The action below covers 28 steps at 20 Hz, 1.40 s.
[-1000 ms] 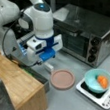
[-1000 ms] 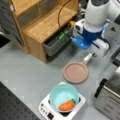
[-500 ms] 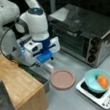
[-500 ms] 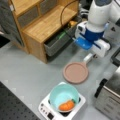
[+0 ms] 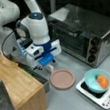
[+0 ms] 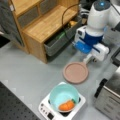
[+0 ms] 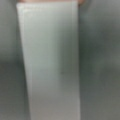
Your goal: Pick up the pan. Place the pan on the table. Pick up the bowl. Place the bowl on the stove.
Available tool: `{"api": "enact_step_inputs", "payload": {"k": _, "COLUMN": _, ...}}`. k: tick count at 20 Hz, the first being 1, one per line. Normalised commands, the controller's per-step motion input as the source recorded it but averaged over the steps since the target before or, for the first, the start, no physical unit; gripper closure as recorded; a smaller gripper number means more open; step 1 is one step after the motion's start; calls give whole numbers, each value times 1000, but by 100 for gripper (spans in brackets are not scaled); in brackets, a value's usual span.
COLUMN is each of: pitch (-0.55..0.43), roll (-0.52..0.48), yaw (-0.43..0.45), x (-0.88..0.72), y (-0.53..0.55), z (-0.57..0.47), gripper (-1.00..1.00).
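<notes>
The hand [image 5: 47,67] sits low over the short white handle [image 5: 49,68] of the pan [image 5: 62,79], right at the handle's outer end. The hand is wide apart, not clamped on the handle. The wrist view is filled by the handle [image 7: 50,62], a pale strip running top to bottom, with a sliver of the pan's pinkish rim at 12 o'clock.

The pan [image 6: 75,72] lies flat on the grey counter [image 5: 66,103], just beside the wooden block [image 5: 15,84] and at 9 o'clock from the stove [image 5: 97,95] in a front view. The bowl [image 5: 97,80] already stands on the stove, with an orange object [image 5: 102,81] inside it. In a front view the bowl [image 6: 63,96] on the stove [image 6: 60,106] lies at 6 o'clock from the pan. The toaster oven [image 5: 84,34] stands behind, at 12 o'clock from the pan.

My judgement: the work at this moment is on the pan's handle, with the pan resting on the counter. To do this well, the hand should stay centred across the handle's width, as the wrist view suggests it is, and any motion should be straight up or down so the flat pan neither tips nor slides toward the stove.
</notes>
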Motion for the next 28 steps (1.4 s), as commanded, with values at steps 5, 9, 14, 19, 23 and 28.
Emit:
{"api": "enact_step_inputs", "payload": {"k": 5, "pitch": -59, "roll": -29, "yaw": -25, "x": 80, "y": -9, "z": -79, "gripper": -100}}
{"api": "enact_step_inputs", "payload": {"k": 9, "pitch": -15, "roll": -61, "yaw": -8, "x": 64, "y": -31, "z": -12, "gripper": -100}}
{"api": "enact_step_inputs", "payload": {"k": 14, "pitch": -17, "roll": -69, "yaw": 8, "x": 61, "y": -7, "z": -35, "gripper": 100}}
{"api": "enact_step_inputs", "payload": {"k": 19, "pitch": -20, "roll": -60, "yaw": 10, "x": 90, "y": 36, "z": -36, "gripper": 100}}
{"api": "enact_step_inputs", "payload": {"k": 23, "pitch": -18, "roll": -57, "yaw": 11, "x": 100, "y": 50, "z": -24, "gripper": 100}}
{"api": "enact_step_inputs", "payload": {"k": 28, "pitch": -15, "roll": -59, "yaw": 6, "x": 112, "y": 54, "z": -29, "gripper": 100}}
